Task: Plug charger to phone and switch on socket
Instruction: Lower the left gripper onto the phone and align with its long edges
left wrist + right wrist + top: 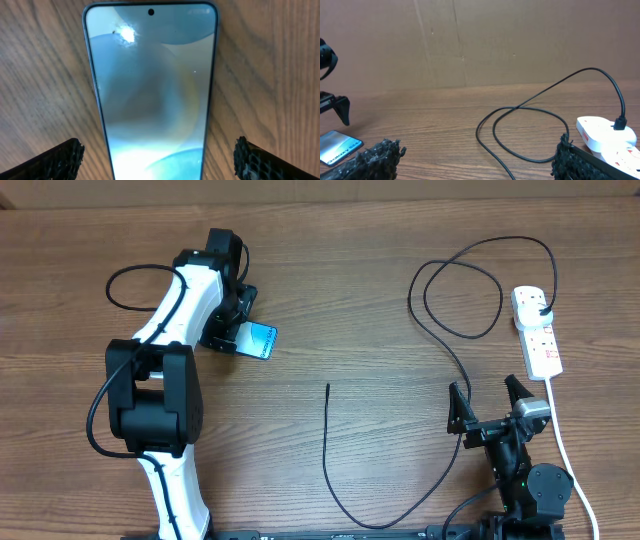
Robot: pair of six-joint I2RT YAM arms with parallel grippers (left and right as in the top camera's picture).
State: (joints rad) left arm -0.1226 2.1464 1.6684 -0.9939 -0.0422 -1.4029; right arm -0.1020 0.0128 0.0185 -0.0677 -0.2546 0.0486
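The phone (260, 341) lies flat on the wooden table, screen lit light blue. My left gripper (232, 328) hovers over its near end, open; in the left wrist view the phone (152, 85) runs between the two fingertips with a gap of bare wood on each side, my left gripper (160, 157) touching nothing. The charger cable (326, 440) has its free tip mid-table and loops right to its black plug (543, 309), seated in the socket (540, 340). My right gripper (488, 402) stands open near the front right, empty, with the cable (520, 107) ahead of my right gripper (476, 152).
The socket's thick white cord (566, 455) trails toward the front right edge beside my right arm. A brown cardboard wall (470, 40) backs the table. The left arm's own black cable (130, 280) curls at the far left.
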